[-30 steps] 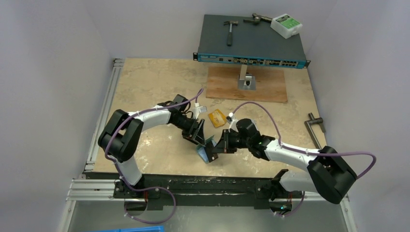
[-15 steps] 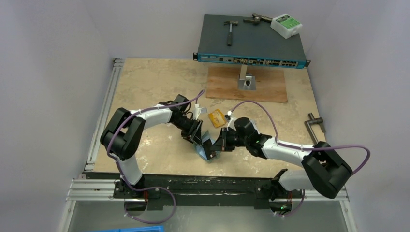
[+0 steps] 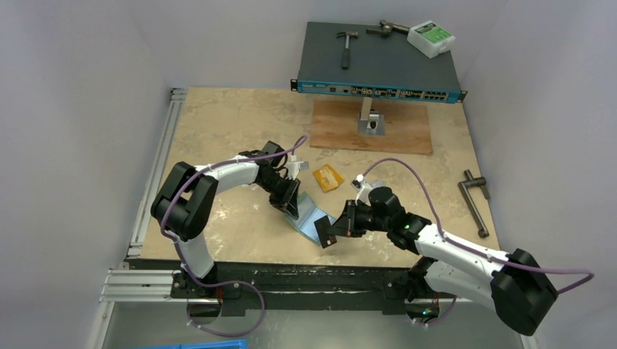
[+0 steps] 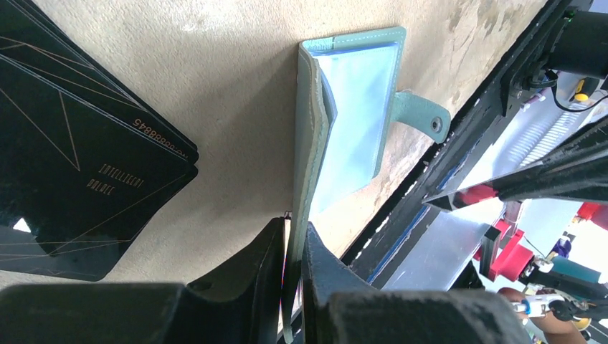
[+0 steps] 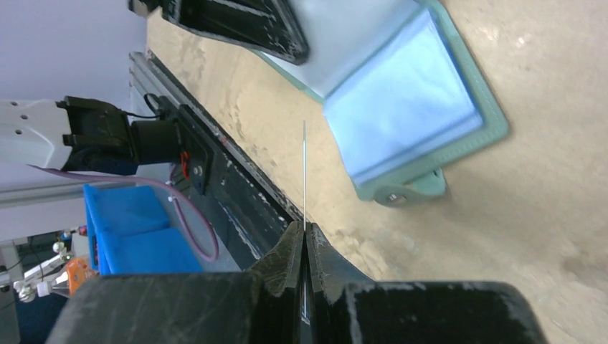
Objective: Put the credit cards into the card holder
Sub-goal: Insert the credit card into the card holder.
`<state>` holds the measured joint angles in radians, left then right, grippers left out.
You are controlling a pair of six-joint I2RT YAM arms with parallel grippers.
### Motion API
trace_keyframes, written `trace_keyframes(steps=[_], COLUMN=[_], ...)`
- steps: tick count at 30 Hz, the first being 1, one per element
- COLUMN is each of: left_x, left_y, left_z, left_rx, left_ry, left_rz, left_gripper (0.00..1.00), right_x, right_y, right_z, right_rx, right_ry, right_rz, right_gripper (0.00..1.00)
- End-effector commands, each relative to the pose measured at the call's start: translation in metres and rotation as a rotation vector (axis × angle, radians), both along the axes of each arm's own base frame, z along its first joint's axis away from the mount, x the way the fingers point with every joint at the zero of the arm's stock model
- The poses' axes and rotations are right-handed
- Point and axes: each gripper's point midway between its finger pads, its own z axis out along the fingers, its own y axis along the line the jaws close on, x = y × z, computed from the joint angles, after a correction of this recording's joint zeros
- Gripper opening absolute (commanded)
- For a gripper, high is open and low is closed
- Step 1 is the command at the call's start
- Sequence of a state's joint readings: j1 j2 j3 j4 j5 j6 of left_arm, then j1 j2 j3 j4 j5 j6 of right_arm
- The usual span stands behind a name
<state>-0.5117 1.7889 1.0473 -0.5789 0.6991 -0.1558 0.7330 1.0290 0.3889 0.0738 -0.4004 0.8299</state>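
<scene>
Both hands were engaged: the left hand [image 4: 290,244] pinched the edge of the holder [image 4: 351,122], the right hand [image 5: 304,240] clamped a card [image 5: 304,172] edge-on. Insertion would need it lined up with a pocket.

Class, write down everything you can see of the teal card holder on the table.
The card holder is a small teal fold-over wallet, leather-like, with stitched edges and a glossy pale blue lining. It is open, and its tab with a metal snap sticks out unfastened from one long side. It lies on the beige tabletop near the front edge, between the two arms. The left end effector is shut on the edge of one leaf.
</scene>
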Motion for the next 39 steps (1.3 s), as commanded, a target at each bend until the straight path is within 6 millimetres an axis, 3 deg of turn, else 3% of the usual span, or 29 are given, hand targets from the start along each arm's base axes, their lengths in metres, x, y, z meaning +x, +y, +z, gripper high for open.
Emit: trace_keyframes(steps=[1,16,39], left_x=[0.007,0.007,0.006], left_y=[-0.004,-0.005,-0.004], left_z=[0.015,0.013,0.011], left_rx=[-0.032,-0.033,-0.032], left_ry=[-0.025,-0.021,-0.020], left_rz=[0.001,-0.002,-0.011], left_gripper=[0.13,0.15,0.15], right_x=[-0.015,-0.029,-0.023], right_y=[-0.020,-0.028,-0.015], right_z=[-0.020,-0.042,-0.040], right_rx=[-0.060,-0.081,-0.027], right_ry=[0.055,0.115,0.109], right_rz=[-0.037,-0.034,-0.014], right_gripper=[0.00,0.00,0.00])
